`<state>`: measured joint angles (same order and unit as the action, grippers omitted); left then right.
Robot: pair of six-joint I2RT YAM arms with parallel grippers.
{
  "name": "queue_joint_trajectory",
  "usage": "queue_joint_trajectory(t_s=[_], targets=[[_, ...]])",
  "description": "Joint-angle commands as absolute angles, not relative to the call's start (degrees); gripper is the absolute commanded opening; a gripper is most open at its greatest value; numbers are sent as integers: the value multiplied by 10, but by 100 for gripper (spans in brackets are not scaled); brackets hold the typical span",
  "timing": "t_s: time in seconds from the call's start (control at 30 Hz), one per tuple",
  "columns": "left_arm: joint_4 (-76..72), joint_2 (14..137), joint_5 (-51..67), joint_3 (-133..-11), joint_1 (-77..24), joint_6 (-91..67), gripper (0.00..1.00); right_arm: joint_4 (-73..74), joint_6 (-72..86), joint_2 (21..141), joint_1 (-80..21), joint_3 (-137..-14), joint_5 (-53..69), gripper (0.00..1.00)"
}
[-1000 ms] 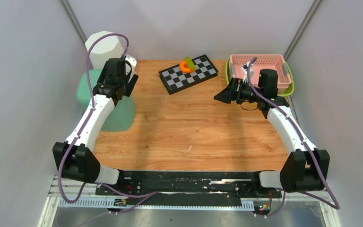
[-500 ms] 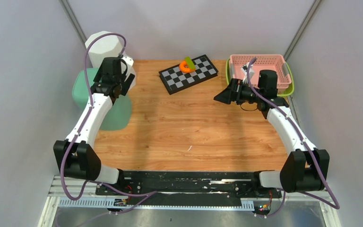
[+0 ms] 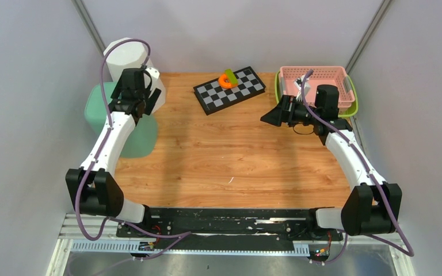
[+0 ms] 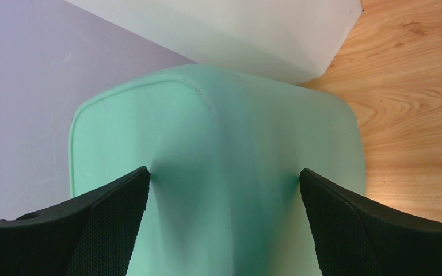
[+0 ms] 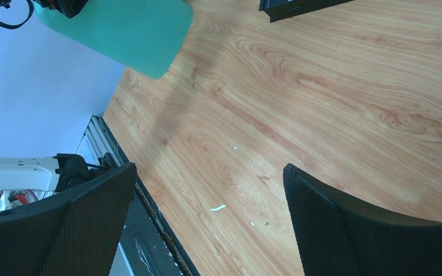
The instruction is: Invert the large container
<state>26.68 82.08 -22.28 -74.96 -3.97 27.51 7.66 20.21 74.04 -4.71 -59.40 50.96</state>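
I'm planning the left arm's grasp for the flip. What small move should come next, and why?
Probably nudge the mint green container a little further left with the left gripper. Its jaws stand open, and in the wrist view the container lies framed between them, not gripped. The white container stands close behind, so keep clear of it.

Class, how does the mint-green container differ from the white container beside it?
The green container has smooth, rounded corners; the white container has flat, angular facets. The white container sits in the far corner; the green container lies in front of it. Both sit at the left edge of the table.
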Motion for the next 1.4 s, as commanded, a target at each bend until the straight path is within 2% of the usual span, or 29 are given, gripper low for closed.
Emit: queue_joint_trajectory(t_s=[0.0, 0.3, 0.73, 1.1, 1.37], targets=[[317, 847, -223, -756, -28, 255, 100, 67, 208, 729, -34, -585, 510, 100], [343, 835, -193, -784, -27, 244, 100, 67, 206, 729, -33, -587, 512, 100], [421, 722, -15, -855, -36, 204, 100, 142, 119, 711, -33, -637, 422, 100], [497, 608, 224, -792, -84, 256, 100, 202, -12, 712, -33, -696, 233, 100], [513, 501, 375, -674, -87, 365, 100, 200, -35, 793, -33, -752, 124, 99]])
